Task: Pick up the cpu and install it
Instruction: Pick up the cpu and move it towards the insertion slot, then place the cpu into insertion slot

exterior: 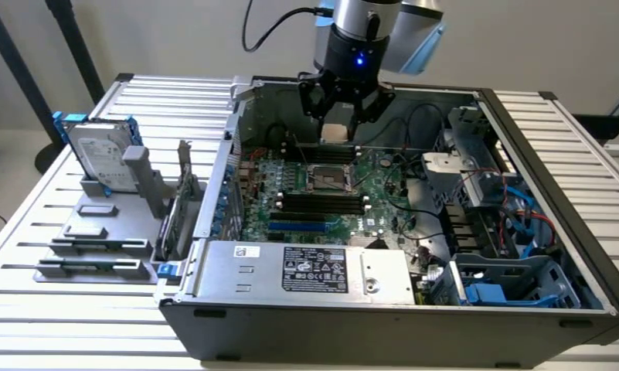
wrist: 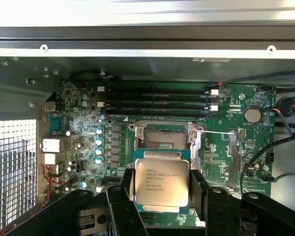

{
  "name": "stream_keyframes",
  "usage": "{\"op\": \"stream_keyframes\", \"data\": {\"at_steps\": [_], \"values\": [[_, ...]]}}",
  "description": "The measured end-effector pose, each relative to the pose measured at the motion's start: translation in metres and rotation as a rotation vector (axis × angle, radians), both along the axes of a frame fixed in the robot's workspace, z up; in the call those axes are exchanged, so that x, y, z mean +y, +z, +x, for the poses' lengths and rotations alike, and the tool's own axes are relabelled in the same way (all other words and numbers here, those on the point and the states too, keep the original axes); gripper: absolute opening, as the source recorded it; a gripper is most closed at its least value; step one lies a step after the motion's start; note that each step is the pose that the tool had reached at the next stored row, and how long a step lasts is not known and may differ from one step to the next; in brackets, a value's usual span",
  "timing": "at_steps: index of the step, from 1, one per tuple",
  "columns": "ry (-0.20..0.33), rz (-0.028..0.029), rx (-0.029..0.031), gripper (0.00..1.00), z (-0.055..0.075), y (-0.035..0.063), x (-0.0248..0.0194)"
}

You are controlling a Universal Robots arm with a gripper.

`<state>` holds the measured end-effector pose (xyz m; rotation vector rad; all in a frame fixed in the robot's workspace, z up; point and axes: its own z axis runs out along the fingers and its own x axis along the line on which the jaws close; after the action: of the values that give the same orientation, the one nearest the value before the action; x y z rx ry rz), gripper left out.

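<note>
Gripper (wrist: 161, 196) grasps the cpu (wrist: 161, 181) by two opposite edges, above the motherboard (wrist: 226, 152), near the open socket (wrist: 165, 133). Keep it level and square with the socket; any tilt risks bent contacts.

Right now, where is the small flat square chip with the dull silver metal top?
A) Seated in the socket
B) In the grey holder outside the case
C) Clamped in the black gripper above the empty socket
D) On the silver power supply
C: the cpu is clamped in the gripper, hanging over the empty socket of the green motherboard.
</note>
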<state>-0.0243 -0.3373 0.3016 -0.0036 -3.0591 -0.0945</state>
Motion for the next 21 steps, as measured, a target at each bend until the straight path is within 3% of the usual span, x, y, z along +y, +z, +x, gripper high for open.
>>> {"op": "stream_keyframes", "data": {"at_steps": [18, 21], "values": [[0.0, -0.0002, 0.0006, 0.55, 0.0, 0.0, 0.0], [-0.021, 0.0, 0.0005, 0.55, -0.0012, -0.0011, 0.0]]}}
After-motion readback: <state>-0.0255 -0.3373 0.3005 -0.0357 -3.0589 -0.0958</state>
